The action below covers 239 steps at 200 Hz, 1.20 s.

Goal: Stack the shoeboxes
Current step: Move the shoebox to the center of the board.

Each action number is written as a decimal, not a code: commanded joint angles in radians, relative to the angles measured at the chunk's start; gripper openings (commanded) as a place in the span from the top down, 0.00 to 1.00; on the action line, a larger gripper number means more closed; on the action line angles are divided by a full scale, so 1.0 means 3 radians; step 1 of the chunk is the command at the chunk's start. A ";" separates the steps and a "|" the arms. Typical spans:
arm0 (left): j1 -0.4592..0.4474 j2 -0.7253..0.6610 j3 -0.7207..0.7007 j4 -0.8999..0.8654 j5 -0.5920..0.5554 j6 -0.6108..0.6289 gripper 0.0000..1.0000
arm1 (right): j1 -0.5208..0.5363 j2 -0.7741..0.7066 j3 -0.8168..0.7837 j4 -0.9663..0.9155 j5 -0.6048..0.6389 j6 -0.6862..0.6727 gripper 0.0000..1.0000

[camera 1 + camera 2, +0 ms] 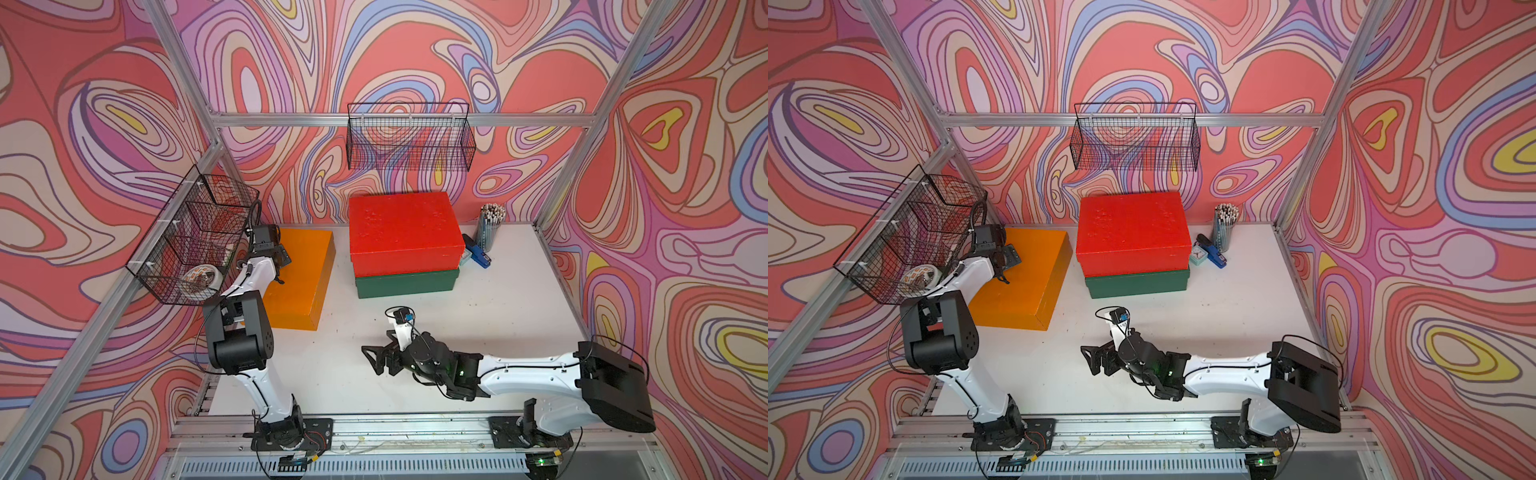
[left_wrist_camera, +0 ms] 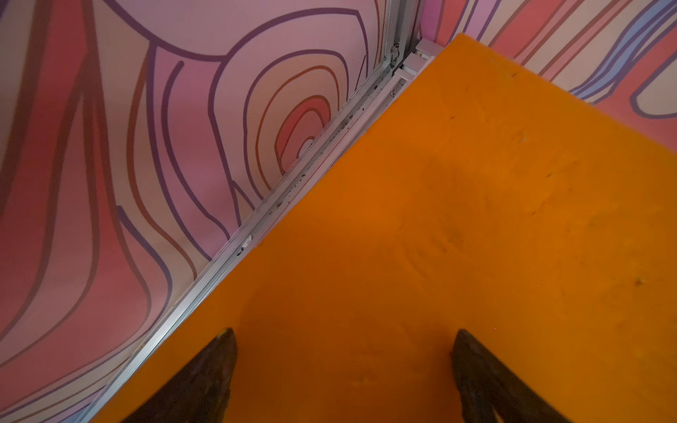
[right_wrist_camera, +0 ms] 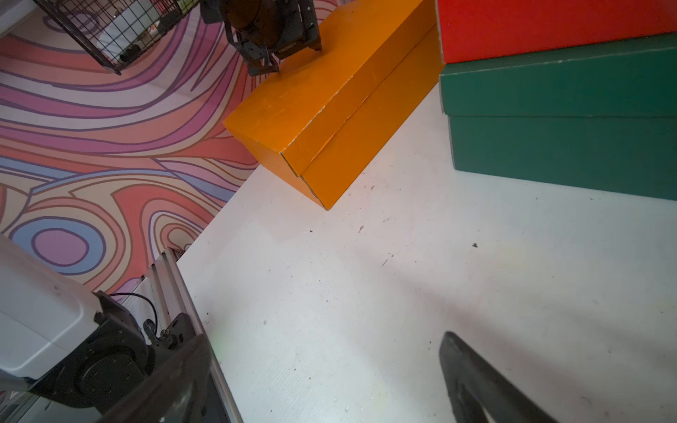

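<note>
A wire basket (image 1: 195, 241) hangs on the left wall with a roll of tape (image 1: 202, 277) in it. Just beside it, the left tool (image 2: 344, 335) points down over the orange shoebox (image 1: 299, 282). Its jaws are spread wide with nothing between them, and the tips are at or just above the lid; I cannot tell whether they touch.

The orange shoebox lies flat on the white bench (image 1: 498, 316) in the back left corner, along the left rail. Its long axis runs front to back, slightly skewed, with one short end towards the back wall.

In the middle of the bench, near the back, the red shoebox (image 1: 405, 226) lies flat on the dark green shoebox (image 1: 405, 282), roughly squared up with it. Both have their long axes running side to side, with a long side facing the front. A second wire basket (image 1: 409, 139) hangs on the back wall above them.

In front of this stack, the right tool (image 3: 326, 337) hangs over bare bench, pointing left, its jaws spread and gripping nothing.

Just right of the stack are a small mint alarm clock (image 1: 1198, 254), a blue stapler (image 1: 478, 253) and a cup of pencils (image 1: 490, 226).
</note>
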 commanded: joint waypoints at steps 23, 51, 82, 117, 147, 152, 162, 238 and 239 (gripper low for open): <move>0.0015 -0.0118 -0.0187 -0.0956 0.0478 -0.0656 0.11 | 0.0010 0.0136 0.0150 0.0025 0.0022 -0.0114 0.02; 0.0005 -0.0761 -0.1081 -0.0655 0.1017 -0.0888 0.11 | 0.0011 0.0159 0.0152 0.0123 0.0004 -0.0048 0.02; -0.0003 -0.1534 -0.1867 -0.0506 0.1298 -0.1004 0.11 | 0.0010 0.0300 0.0269 0.0142 -0.0056 0.0064 0.02; -0.0001 -0.2249 -0.2346 -0.0597 0.1311 -0.1055 0.10 | 0.0010 0.0495 0.0381 0.0191 -0.0108 0.0196 0.02; 0.0000 -0.2537 -0.2240 -0.0850 0.1413 -0.1036 0.10 | 0.0049 0.0682 0.0561 0.0039 -0.0205 0.0096 0.05; 0.0000 -0.2595 -0.2220 -0.0872 0.1458 -0.1039 0.10 | 0.0076 0.0718 0.0598 -0.0002 -0.0203 0.0055 0.06; 0.0000 -0.2714 -0.2198 -0.0910 0.1506 -0.1050 0.10 | 0.0150 0.0793 0.0658 -0.0042 -0.0150 -0.0038 0.06; 0.0000 -0.2768 -0.1540 -0.1177 0.1584 -0.0959 0.08 | 0.0233 0.1406 0.1159 -0.0477 0.0367 -0.0114 0.05; 0.0000 -0.2760 -0.1525 -0.1172 0.1593 -0.0956 0.08 | 0.0233 0.1408 0.1160 -0.0481 0.0377 -0.0112 0.05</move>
